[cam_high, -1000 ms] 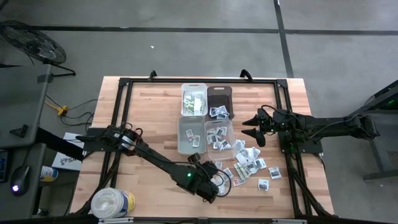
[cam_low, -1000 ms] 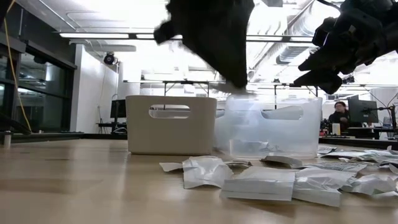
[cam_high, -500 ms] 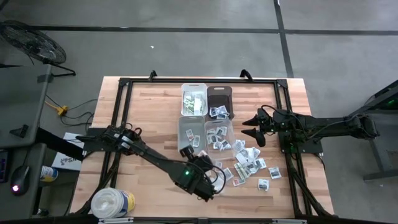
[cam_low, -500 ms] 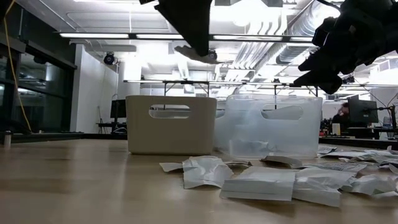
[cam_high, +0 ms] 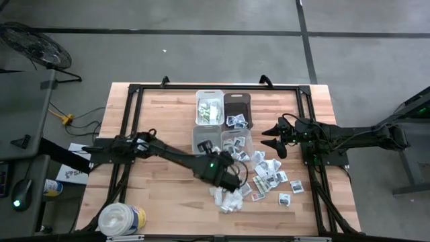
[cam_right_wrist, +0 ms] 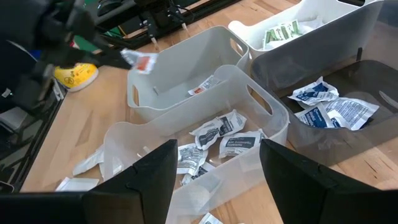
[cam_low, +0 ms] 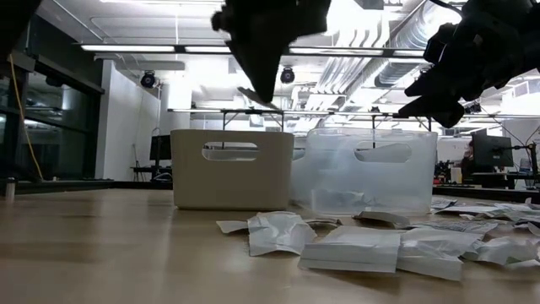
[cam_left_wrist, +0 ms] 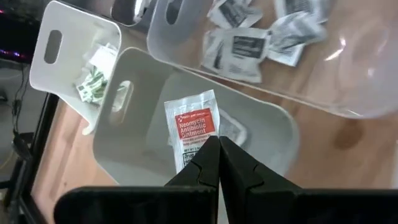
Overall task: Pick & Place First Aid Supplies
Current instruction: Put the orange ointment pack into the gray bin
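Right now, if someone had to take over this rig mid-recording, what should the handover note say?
Left tool: shut on a red-and-white ointment packet, held above the grey bin.
Right tool: open, holding nothing, waiting beside the bins at the table's right side.
Done: packets already lie sorted in the white bin, dark bin, clear bin, and at least one in the grey bin.
Left: release the held packet, then clear the loose packet pile on the wood in front of the bins, one by one.
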`<state>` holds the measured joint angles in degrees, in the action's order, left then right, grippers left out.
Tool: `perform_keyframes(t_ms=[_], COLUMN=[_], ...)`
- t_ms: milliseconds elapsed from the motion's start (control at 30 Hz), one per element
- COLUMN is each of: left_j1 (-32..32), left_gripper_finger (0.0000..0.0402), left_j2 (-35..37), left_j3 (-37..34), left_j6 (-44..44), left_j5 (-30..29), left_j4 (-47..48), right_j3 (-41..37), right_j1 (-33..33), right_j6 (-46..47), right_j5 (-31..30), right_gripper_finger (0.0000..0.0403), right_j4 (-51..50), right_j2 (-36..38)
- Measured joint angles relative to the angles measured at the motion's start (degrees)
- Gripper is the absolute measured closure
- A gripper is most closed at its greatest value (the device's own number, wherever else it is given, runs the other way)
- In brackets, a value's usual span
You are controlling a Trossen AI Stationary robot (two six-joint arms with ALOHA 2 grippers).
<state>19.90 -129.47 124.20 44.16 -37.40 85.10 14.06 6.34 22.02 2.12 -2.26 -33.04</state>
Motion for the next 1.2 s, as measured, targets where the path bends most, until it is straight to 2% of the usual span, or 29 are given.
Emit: perform_keyframes(t_ms=[333,533,633,900,1200], left_j1=[-6.16,-8.69,-9.8,-12.24,-14.36], left_gripper_finger=[0.0401,0.0401,0.0401,0.0401,0.0401], left_j2=[0.0,0.39,0.42,0.42,0.42], left_j3=[-0.02,-0.02,-0.02,-0.02,-0.04], left_j6=[-15.46,-24.93,-27.7,-35.49,-41.49], left_j5=[7.16,13.11,14.97,24.46,30.69], left_j4=[-0.64,-5.44,-5.08,-1.25,1.06], right_j3=[0.0,0.0,0.0,0.0,0.0], right_j1=[0.01,-0.01,0.01,-0.01,0.01], right_j6=[0.0,0.0,0.0,0.01,0.0], right_j5=[0.01,0.01,-0.01,0.0,0.0], right_gripper_finger=[0.0181,0.0181,0.0181,0.0181,0.0181], right_j4=[-0.02,-0.02,-0.02,-0.02,-0.01], right_j2=[0.0,0.0,0.0,0.0,0.0])
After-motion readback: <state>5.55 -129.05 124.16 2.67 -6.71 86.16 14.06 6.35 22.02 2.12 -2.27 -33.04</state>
